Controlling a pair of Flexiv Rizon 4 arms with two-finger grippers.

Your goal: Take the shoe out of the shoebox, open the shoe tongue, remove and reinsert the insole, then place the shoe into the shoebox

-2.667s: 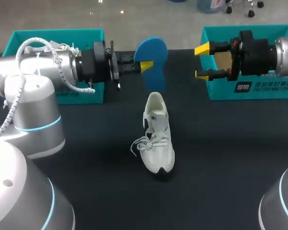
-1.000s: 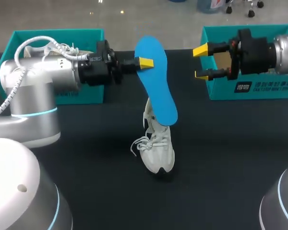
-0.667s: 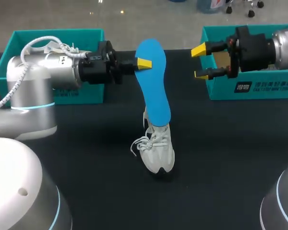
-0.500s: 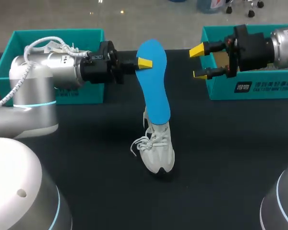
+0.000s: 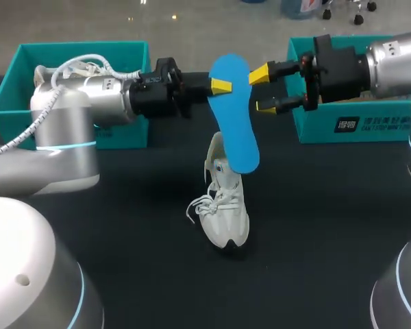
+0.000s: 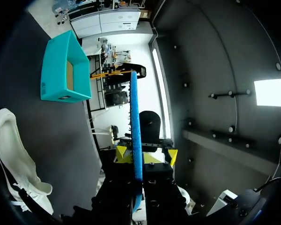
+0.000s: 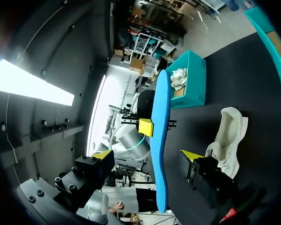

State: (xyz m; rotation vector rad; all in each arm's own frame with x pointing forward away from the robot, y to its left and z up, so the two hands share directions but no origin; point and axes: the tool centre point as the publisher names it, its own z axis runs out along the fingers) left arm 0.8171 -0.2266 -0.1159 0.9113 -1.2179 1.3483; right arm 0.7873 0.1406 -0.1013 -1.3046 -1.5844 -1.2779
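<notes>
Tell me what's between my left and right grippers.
The blue insole, clamped by the left gripper, hangs between it and the open right gripper. The head view shows this.

A black matte desk (image 5: 315,205) lies below the left end effector (image 5: 222,86) and the right end effector (image 5: 264,90), spreading wide to both sides of them, its surface plain and dully lit.

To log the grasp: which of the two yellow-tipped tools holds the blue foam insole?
The left tool, shut on the blue foam insole; the right tool stands open beside it.
</notes>
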